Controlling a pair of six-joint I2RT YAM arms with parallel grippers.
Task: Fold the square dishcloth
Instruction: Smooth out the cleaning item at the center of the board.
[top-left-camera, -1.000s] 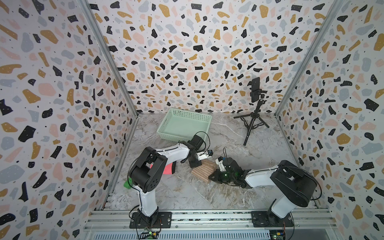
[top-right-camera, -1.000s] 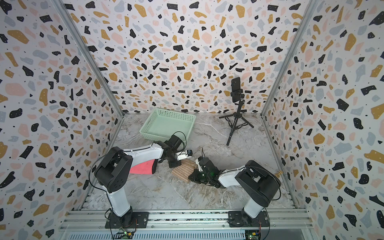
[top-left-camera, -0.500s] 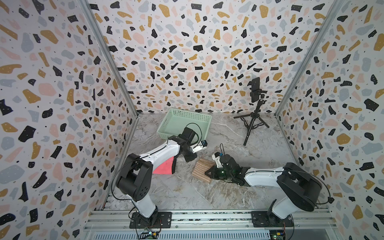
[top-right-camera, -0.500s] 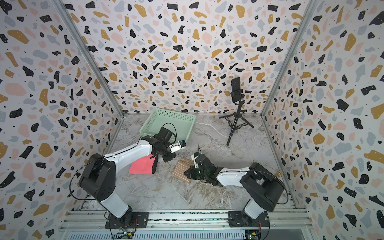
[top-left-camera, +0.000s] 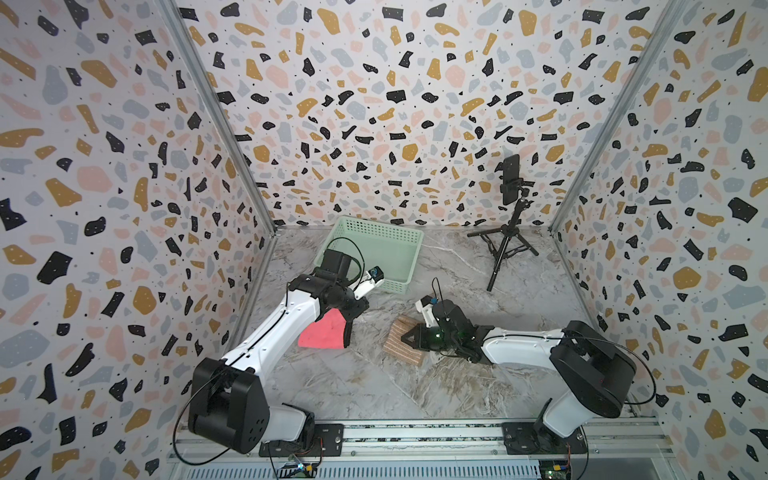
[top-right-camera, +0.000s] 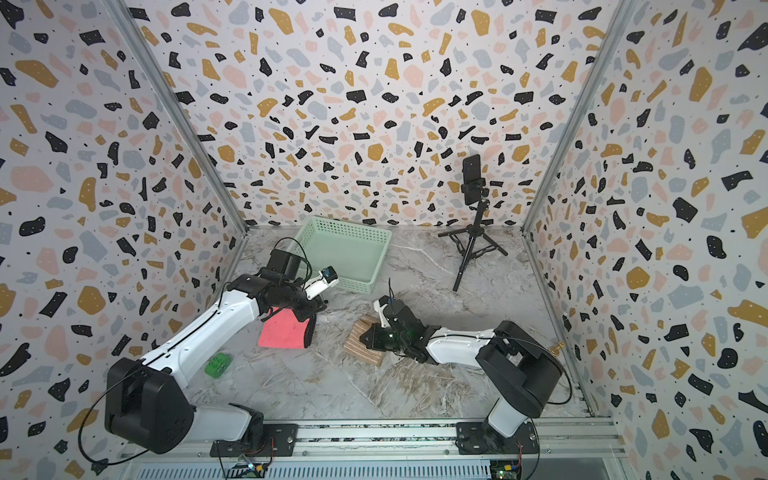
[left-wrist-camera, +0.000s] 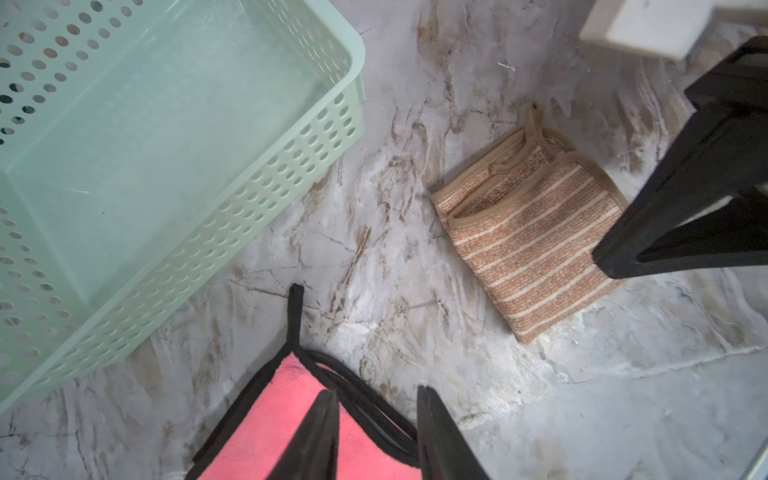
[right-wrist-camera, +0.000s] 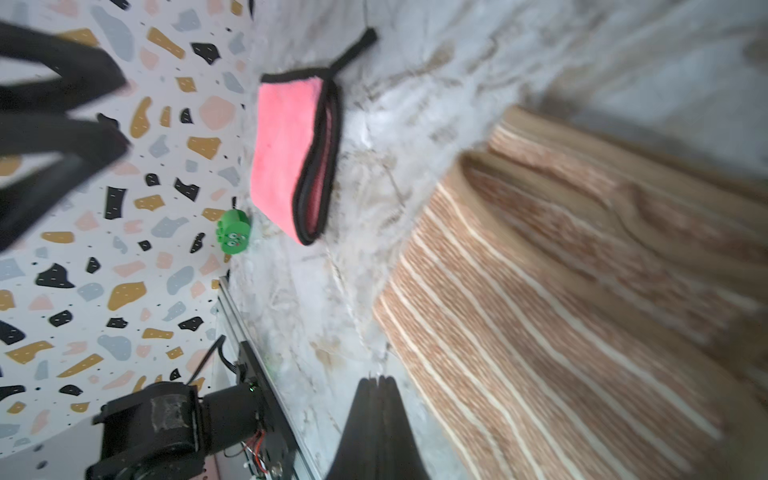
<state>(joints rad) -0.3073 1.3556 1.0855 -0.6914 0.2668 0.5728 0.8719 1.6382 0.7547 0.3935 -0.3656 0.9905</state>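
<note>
The dishcloth (top-left-camera: 399, 353) (top-right-camera: 363, 353) is brown with pale stripes and lies folded on the marble table, its loop showing in the left wrist view (left-wrist-camera: 532, 232). My right gripper (top-left-camera: 405, 338) (top-right-camera: 365, 334) is shut, its tips a little above the cloth, with nothing seen between them. My left gripper (left-wrist-camera: 376, 390) (top-left-camera: 347, 332) is open above the black-trimmed edge of a folded pink cloth (top-left-camera: 322, 334) (left-wrist-camera: 270, 428). It holds nothing.
A mint green basket (top-left-camera: 374, 232) (left-wrist-camera: 357, 62) stands behind the left arm. A phone on a black tripod (top-left-camera: 505, 245) stands at the back right. A green toy block (top-right-camera: 217, 365) lies by the left wall, near the pink cloth (right-wrist-camera: 282, 137).
My left gripper has pulled away from the striped dishcloth to the left, over the pink cloth, and its jaws have opened. The right gripper has lifted a little off the dishcloth and stays shut.
</note>
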